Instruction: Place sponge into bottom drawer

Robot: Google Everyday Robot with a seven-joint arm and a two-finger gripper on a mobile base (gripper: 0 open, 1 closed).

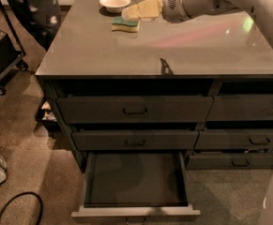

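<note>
The sponge [125, 25], green on top and yellow below, lies flat on the grey counter [126, 55] toward its far left, just in front of the white bowl. My gripper [130, 12] reaches in from the right on the white arm. Its cream fingers [143, 8] sit just above and behind the sponge, between it and the bowl. The bottom drawer [135, 182] of the left column is pulled fully out. Its dark inside is bare.
A round white bowl [114, 3] stands behind the sponge. A person in dark clothes [30, 8] stands at the far left by a black cart [2, 55]. A black cable [18, 205] lies on the floor at the lower left. The other drawers are shut.
</note>
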